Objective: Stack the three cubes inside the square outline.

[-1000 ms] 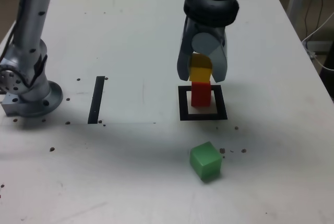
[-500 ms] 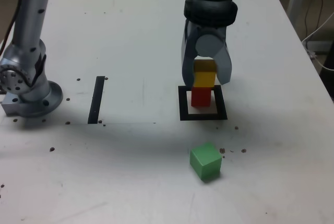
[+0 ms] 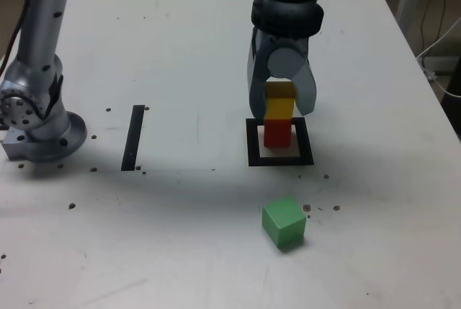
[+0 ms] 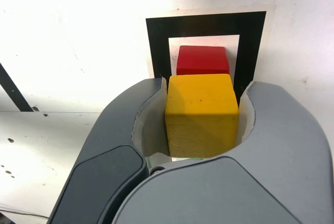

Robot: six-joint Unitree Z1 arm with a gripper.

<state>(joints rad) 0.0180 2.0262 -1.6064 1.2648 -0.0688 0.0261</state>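
Note:
My gripper [image 3: 281, 109] is shut on the yellow cube [image 3: 279, 101], one jaw on each side of it. The yellow cube [image 4: 201, 114] sits directly over the red cube [image 3: 276, 133], touching it or a hair above; I cannot tell which. The red cube [image 4: 202, 60] stands inside the square outline [image 3: 281, 160] of black tape with a white centre. The green cube [image 3: 283, 222] lies alone on the table in front of the square, nearer the camera. In the wrist view my gripper [image 4: 203, 85] frames the yellow cube, with the square outline [image 4: 209, 24] beyond it.
A straight black strip [image 3: 132, 138] lies toward the exterior view's left. The arm's base [image 3: 36, 114] stands at the far left. Small dark specks dot the white table [image 3: 180, 237]. Cables hang past the table's right edge.
My gripper has come down slightly with the yellow cube, closing the gap to the red cube. Over the last half second almost nothing moved.

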